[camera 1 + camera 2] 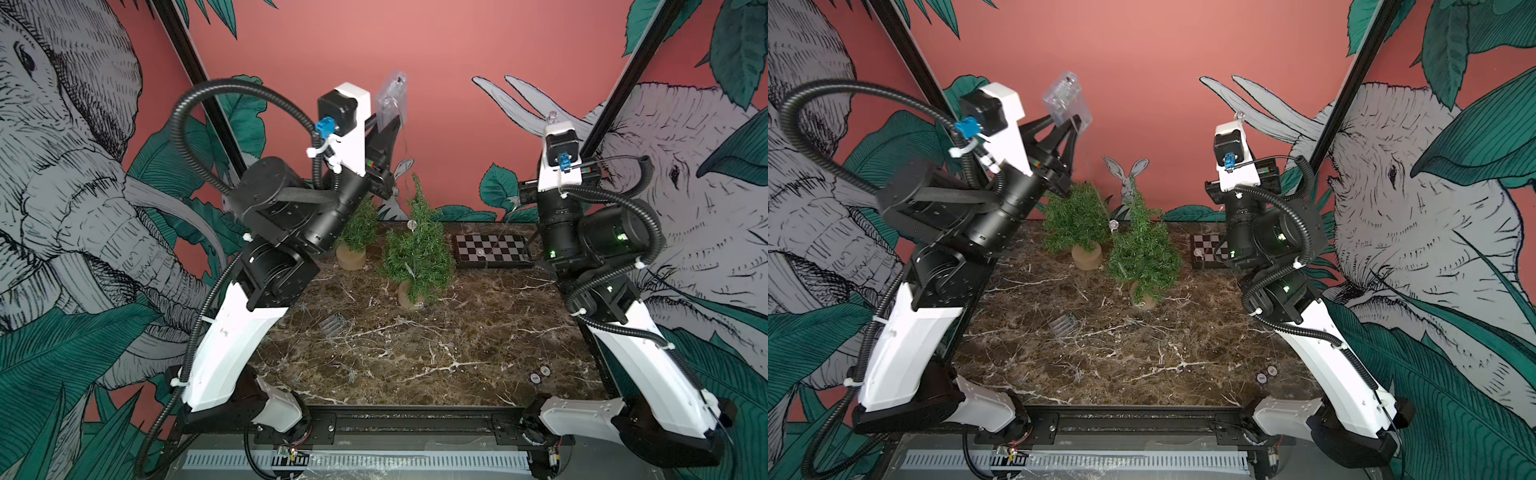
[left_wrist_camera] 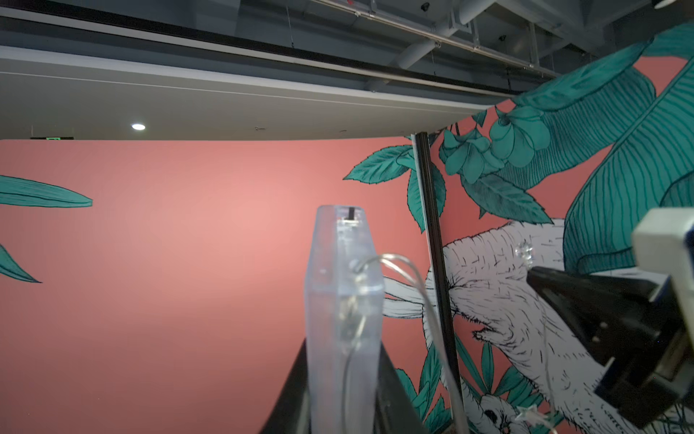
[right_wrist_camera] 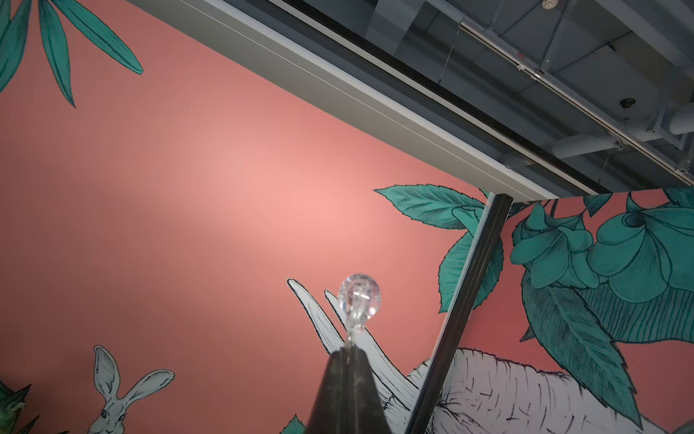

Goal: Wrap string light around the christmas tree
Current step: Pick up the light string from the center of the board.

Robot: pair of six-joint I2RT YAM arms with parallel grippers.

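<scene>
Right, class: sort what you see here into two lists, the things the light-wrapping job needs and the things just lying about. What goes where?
Job: nearer christmas tree; string light; clear battery box in the left tool; clear bulb in the right tool.

Lying about: farther tree; chessboard; grey ribbed piece; two round discs.

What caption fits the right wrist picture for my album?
Shut right gripper holding up a clear round string-light bulb before a pink painted wall.

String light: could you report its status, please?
Left gripper clamps battery box, raised. Right gripper pinches string light below bulb. It hangs loose before front tree; second tree beside.
</scene>
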